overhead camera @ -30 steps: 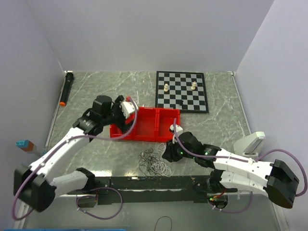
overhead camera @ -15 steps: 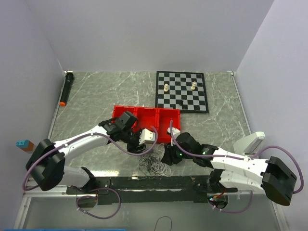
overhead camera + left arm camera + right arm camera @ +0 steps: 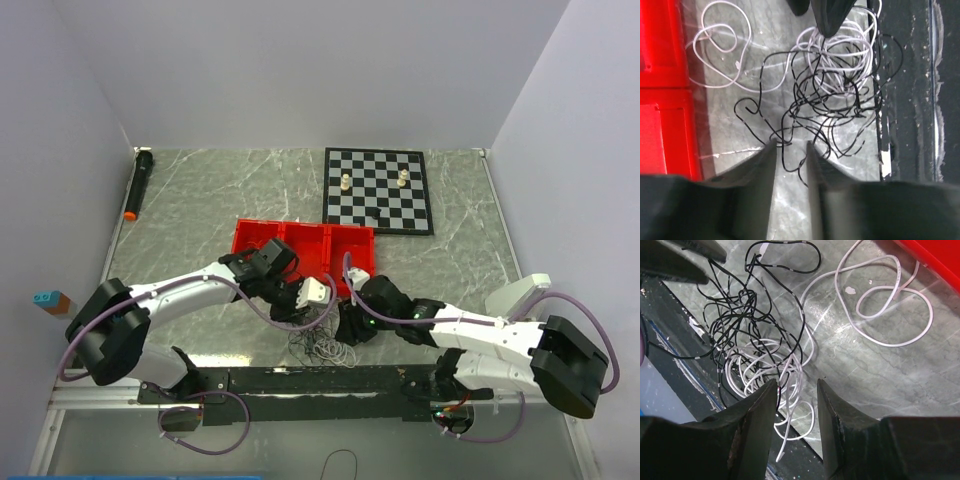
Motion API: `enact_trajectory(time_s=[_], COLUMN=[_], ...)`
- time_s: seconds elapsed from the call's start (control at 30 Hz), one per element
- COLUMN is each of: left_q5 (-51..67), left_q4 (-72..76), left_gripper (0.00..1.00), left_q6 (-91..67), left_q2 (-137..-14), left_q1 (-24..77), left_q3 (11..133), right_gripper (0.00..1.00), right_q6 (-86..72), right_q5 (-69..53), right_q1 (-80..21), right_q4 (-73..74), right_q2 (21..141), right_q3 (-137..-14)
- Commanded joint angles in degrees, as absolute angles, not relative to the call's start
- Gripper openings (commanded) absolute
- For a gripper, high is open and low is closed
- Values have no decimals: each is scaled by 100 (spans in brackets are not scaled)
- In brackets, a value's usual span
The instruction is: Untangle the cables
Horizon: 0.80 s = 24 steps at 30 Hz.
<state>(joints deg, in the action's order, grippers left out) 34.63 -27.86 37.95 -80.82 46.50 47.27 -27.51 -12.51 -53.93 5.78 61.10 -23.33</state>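
while cables (image 3: 832, 100) lie tangled | left gripper (image 3: 788, 147): parted astride black strand (image 3: 783, 156); right gripper (image 3: 796, 390): parted astride white loop (image 3: 784, 440)

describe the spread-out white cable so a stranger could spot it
Just below the chessboard in the top view sits the red tray. Beside it lies the white cable. Its curls are open and all white, not bunched with black like the tangle.

Blk & wht cables (image 3: 830, 95), red tray (image 3: 255, 235), blk/wht checkered board (image 3: 378, 190), grey marbled table (image 3: 200, 200).
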Motion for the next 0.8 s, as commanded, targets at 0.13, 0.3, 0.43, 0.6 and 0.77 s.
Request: enact_trajectory(time_s=[0.13, 0.3, 0.43, 0.6, 0.77], left_q5=[3314, 3243, 3436, 3638, 3507], left_q4=[-2723, -3523, -4199, -5148, -5782], left_gripper=[1, 1, 1, 1, 1], left_q6=[3972, 3877, 3709, 3630, 3595], left_q2=[-7788, -7419, -7199, -7145, -7067], left_q1=[4711, 4702, 4711, 4711, 4711], left_q3=[4833, 5561, 6431, 7741, 8831], right_gripper=[35, 19, 13, 10, 0], right_q6=[-2637, -2602, -2549, -2514, -2619], right_q5=[-1309, -1327, -1240, -1125, -958], right_q1=[-5335, -5335, -5335, -5344, -5335], right_q4=[290, 404, 562, 764, 1010], right_q2=[6214, 6302, 6354, 6407, 6451], right_q3=[-2602, -2619, -2628, -2637, -2689])
